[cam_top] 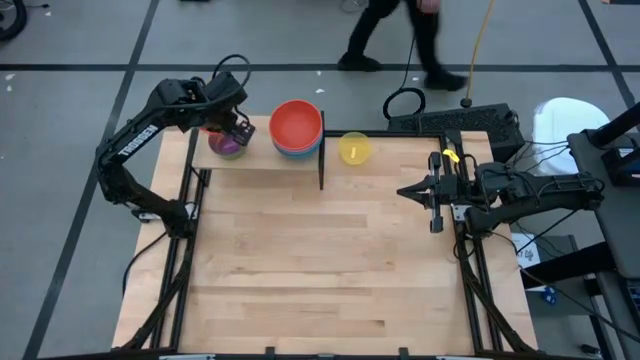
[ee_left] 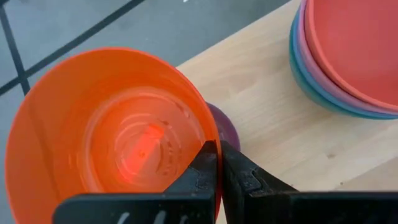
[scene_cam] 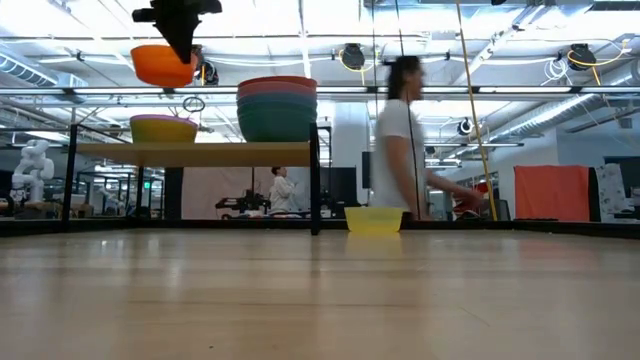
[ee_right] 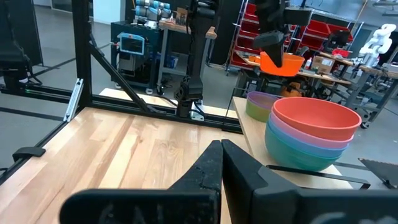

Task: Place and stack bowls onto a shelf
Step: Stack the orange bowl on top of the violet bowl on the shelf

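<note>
My left gripper [ee_left: 219, 147] is shut on a small orange bowl [ee_left: 106, 143] and holds it in the air over the left part of the shelf [scene_cam: 190, 153]. Under it on the plank sits a purple bowl [ee_left: 227, 127] nested in a green one [ee_right: 258, 107]. A stack of larger bowls, red on top [cam_top: 297, 128], stands at the shelf's right end beside the black upright bar [scene_cam: 315, 180]. A yellow bowl [cam_top: 354, 148] rests on its base on the table, right of the shelf. My right gripper [cam_top: 405, 190] waits shut at the table's right side. My left gripper pinches the orange bowl's rim [ee_left: 205, 134], one finger inside the bowl and one outside. The fingers come from above, slanting down. The bowl hangs below them, mouth up, clear of the shelf and of the purple bowl [scene_cam: 162, 65].
A person [scene_cam: 400, 140] walks past behind the table's far edge. Cables and a black box [cam_top: 455, 120] lie beyond the far right corner. The near half of the wooden table top [cam_top: 320, 270] is bare.
</note>
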### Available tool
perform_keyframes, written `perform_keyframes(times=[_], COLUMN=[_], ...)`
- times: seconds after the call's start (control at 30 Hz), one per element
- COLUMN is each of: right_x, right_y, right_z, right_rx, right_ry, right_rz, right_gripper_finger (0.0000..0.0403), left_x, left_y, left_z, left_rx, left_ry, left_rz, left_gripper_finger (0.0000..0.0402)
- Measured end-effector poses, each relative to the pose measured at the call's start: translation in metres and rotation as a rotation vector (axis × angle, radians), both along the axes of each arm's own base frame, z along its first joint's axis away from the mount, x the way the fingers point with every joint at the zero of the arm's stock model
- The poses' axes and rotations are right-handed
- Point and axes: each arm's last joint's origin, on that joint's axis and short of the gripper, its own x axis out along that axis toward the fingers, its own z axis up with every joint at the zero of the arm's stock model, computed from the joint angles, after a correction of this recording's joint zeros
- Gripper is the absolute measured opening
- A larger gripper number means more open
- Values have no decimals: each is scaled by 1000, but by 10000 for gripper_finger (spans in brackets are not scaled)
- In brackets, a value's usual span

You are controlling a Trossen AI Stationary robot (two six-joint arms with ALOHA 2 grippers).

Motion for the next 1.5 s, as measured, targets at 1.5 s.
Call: perform_keyframes(times=[1.5], right_x=[0], right_y=[-1], right_z=[0], right_rx=[-1], right_ry=[-2], right_rz=[-21], right_gripper_finger=[0], left_x=[11], left_y=[23], left_z=[-81], left_rx=[-144], left_ry=[75], left_rz=[-38], left_gripper_finger=[71])
